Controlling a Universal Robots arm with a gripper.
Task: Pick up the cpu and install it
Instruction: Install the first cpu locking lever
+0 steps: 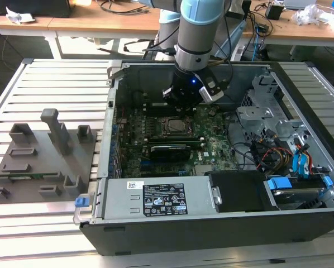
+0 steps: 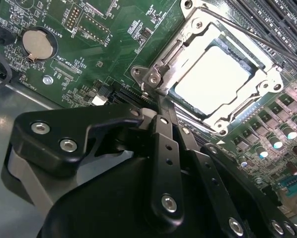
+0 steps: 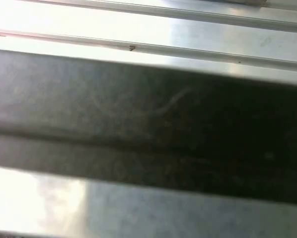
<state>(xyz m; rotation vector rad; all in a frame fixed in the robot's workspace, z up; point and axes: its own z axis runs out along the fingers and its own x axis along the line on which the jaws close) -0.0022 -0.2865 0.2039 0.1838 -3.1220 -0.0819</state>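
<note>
Black linkage of the tool (image 2: pixel 161 119) looms closest, fingers pinched together on nothing just beside the socket (image 2: pixel 213 74) where the chip (image 2: pixel 213 82) already sits in its metal frame, so a low drift could scrape that frame.

An open computer case (image 1: pixel 211 223) lies on its side on a slatted metal table (image 1: pixel 49 72). Inside it the green motherboard (image 1: pixel 211 148) fills the middle, and the silver-framed socket (image 1: pixel 174 125) sits near the board's centre. At about six o'clock from the socket lies the power supply (image 1: pixel 156 198), with a white label on its top. At three o'clock stands a metal drive cage (image 1: pixel 262 106), and below it blue cables (image 1: pixel 301 162) curl together. Well apart, at nine o'clock outside the case, grey fixture blocks (image 1: pixel 44 156) rest on the slats. Wooden desks (image 1: pixel 89 25) run along twelve o'clock.

In the second wrist view a round coin battery (image 2: pixel 37 43) sits on the board.
</note>
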